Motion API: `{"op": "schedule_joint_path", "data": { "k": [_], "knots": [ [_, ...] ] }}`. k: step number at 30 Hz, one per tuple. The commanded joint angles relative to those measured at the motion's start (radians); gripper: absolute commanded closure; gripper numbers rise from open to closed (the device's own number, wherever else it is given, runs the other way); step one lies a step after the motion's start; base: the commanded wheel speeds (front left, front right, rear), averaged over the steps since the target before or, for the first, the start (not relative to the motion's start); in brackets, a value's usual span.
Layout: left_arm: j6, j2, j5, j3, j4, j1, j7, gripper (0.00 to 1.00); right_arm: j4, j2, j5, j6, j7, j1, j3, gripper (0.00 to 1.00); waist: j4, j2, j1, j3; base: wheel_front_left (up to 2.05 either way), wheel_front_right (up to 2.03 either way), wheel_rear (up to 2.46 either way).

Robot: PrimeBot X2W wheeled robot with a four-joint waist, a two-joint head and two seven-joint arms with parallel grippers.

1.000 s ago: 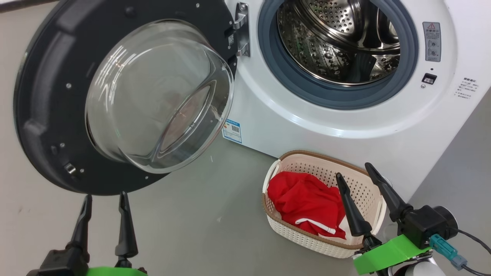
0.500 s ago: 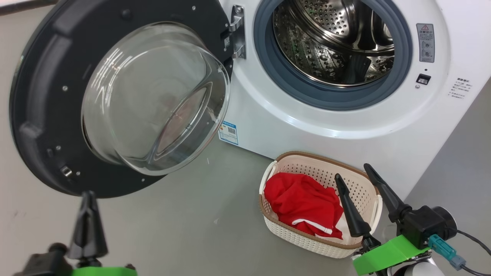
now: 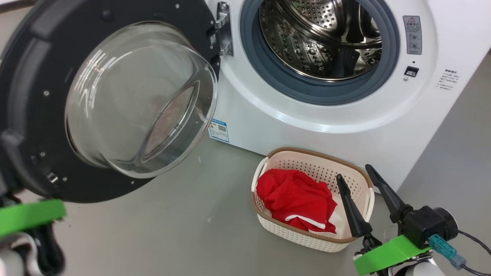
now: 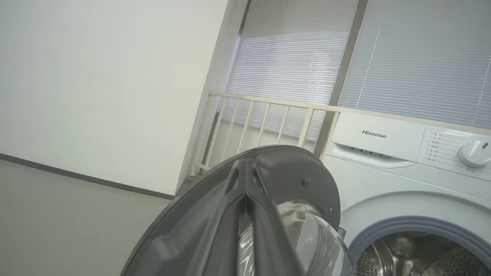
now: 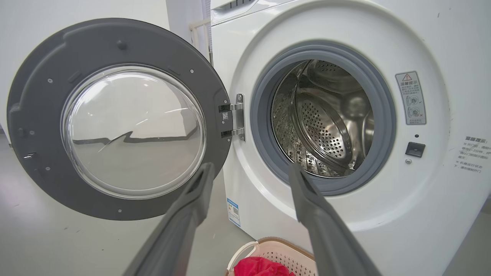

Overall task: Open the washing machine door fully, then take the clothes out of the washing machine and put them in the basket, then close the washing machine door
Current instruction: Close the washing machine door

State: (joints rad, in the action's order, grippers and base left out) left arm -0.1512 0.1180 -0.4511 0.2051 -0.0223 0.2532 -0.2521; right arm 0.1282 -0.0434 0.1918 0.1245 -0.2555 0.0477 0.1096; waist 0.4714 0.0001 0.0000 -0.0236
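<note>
While crumpled red clothes (image 3: 291, 195) lie in the perforated cream basket (image 3: 303, 235), left jaws are pressed together and right jaws spread wide.

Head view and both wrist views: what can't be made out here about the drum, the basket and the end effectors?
Drum floor: head view, hidden behind the grey rubber ring; whether anything remains inside is unclear.
Left end effector: left wrist view, shut, but blur leaves contact with the washing machine door unclear.
Basket near corner: head view, covered by a right end effector finger.
Printed text: head view, too small to read.
</note>
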Motion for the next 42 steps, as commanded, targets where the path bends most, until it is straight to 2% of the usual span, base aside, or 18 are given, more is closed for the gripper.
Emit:
{"op": "schedule_joint_path", "data": {
  "k": [1, 7, 12, 19, 26, 29, 38, 42],
  "knots": [
    [0.013, 0.026, -0.024, 0.045, -0.011, 0.051, -0.008, 1.00, -0.022, -0.007, 0.011, 0.006, -0.006, 0.038, 0.023, 0.00, -0.006, -0.0001, 0.0000, -0.003, 0.00, 0.00, 0.00],
    [0.074, 0.054, -0.157, 0.157, 0.143, 0.194, -0.009, 1.00, -0.012, -0.007, -0.003, 0.006, -0.004, 0.045, 0.019, 0.00, -0.031, -0.0001, 0.0000, -0.016, 0.00, 0.00, 0.00],
    [0.107, 0.087, -0.279, 0.242, 0.332, 0.340, -0.002, 1.00, -0.013, -0.007, -0.011, 0.006, 0.001, 0.051, 0.016, 0.00, -0.043, -0.0001, 0.0000, -0.024, 0.00, 0.00, 0.00],
    [0.116, 0.185, -0.403, 0.292, 0.621, 0.522, 0.137, 1.00, -0.014, -0.007, -0.018, 0.006, 0.010, 0.057, 0.024, 0.00, -0.061, -0.0001, 0.0000, -0.031, 0.00, 0.00, 0.00],
    [0.102, 0.283, -0.457, 0.302, 0.862, 0.643, 0.292, 1.00, -0.017, -0.007, -0.025, 0.006, 0.019, 0.061, 0.039, 0.00, -0.086, -0.0001, 0.0000, -0.039, 0.00, 0.00, 0.00],
    [0.113, 0.311, -0.467, 0.284, 0.937, 0.672, 0.375, 1.00, -0.019, -0.007, -0.030, 0.006, 0.022, 0.059, 0.043, 0.00, -0.096, -0.0001, 0.0000, -0.043, 0.00, 0.00, 0.00],
    [0.148, 0.354, -0.477, 0.265, 1.051, 0.712, 0.457, 1.00, -0.021, -0.007, -0.034, 0.006, 0.024, 0.051, 0.044, 0.00, -0.117, -0.0001, 0.0000, -0.045, 0.00, 0.00, 0.00],
    [0.179, 0.365, -0.498, 0.266, 1.107, 0.716, 0.515, 1.00, -0.019, -0.007, -0.031, 0.006, 0.022, 0.044, 0.050, 0.00, -0.132, -0.0001, 0.0000, -0.037, 0.00, 0.00, 0.00]
  ]
}}
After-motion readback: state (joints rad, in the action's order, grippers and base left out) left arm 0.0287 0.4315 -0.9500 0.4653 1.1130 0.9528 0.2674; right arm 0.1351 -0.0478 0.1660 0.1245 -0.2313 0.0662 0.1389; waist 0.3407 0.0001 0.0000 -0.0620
